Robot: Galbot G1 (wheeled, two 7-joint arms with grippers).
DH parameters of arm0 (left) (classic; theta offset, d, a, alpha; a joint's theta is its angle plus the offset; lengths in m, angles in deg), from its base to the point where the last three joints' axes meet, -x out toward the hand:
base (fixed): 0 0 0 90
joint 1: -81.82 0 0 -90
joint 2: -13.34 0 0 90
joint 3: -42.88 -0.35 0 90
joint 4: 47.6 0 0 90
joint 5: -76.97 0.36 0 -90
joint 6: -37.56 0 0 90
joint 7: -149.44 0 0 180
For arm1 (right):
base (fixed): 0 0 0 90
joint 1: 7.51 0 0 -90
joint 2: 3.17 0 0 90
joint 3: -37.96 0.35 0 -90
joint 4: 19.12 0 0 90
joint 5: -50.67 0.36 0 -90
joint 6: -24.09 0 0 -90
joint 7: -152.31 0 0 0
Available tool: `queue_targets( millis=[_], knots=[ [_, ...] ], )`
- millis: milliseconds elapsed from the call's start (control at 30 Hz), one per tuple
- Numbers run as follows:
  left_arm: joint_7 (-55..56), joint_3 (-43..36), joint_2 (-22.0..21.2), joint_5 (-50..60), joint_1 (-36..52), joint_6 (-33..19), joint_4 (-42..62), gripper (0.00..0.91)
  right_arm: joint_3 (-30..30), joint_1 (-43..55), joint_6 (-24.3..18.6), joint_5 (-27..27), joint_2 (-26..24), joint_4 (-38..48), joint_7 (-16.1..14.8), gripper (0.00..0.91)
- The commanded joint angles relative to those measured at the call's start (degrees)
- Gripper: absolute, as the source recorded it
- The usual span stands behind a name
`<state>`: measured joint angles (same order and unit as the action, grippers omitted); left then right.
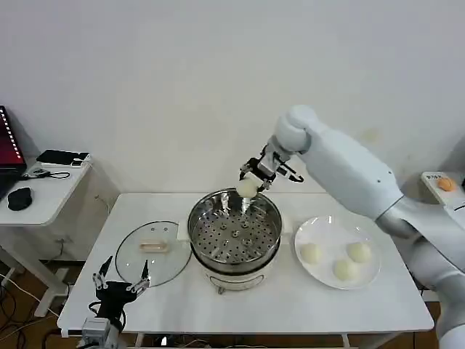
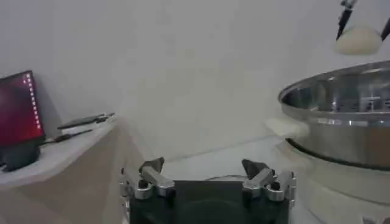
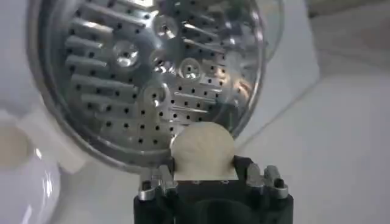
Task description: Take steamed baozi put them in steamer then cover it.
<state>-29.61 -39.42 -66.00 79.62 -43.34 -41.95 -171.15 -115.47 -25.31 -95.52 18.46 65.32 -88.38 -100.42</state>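
Right pincer (image 1: 249, 183), clamped on one baozi (image 1: 247, 187), hangs above the steamer's (image 1: 235, 234) far rim; left pincer (image 1: 120, 282) spread apart at the bench's (image 1: 290, 305) near-left edge.

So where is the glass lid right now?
In the head view, the glass lid lies flat on the table, just left of the steamer, with the open left gripper hovering near its front edge.
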Motion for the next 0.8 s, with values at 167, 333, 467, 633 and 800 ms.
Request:
queue_targets(
  millis=[167,333,467,633,800],
  knots=[
    [-0.1,0.4,-0.1,0.3,-0.5,0.1,-0.7,0.907,-4.0,-2.0,-8.6,-12.8,1.1,-4.1,2.1,0.655],
    [-0.1,0.5,0.1,0.4,-0.6,0.2,-0.6,0.907,-3.8,-3.7,-9.3,-17.1,2.9,-1.8,4.2,0.655],
    [-0.1,0.4,-0.2,0.5,-0.7,0.2,-0.4,0.907,-2.9,-4.9,-10.0,-18.9,4.6,1.7,7.6,0.655],
    [0.0,0.5,-0.3,0.5,-0.9,0.2,-0.1,0.907,-3.0,-5.6,-8.4,-18.8,6.5,4.6,9.1,0.655],
    [0.0,0.6,-0.4,0.5,-1.0,0.2,-0.1,0.907,-2.9,-5.9,-8.2,-18.2,7.8,6.1,9.4,0.655]
  ],
)
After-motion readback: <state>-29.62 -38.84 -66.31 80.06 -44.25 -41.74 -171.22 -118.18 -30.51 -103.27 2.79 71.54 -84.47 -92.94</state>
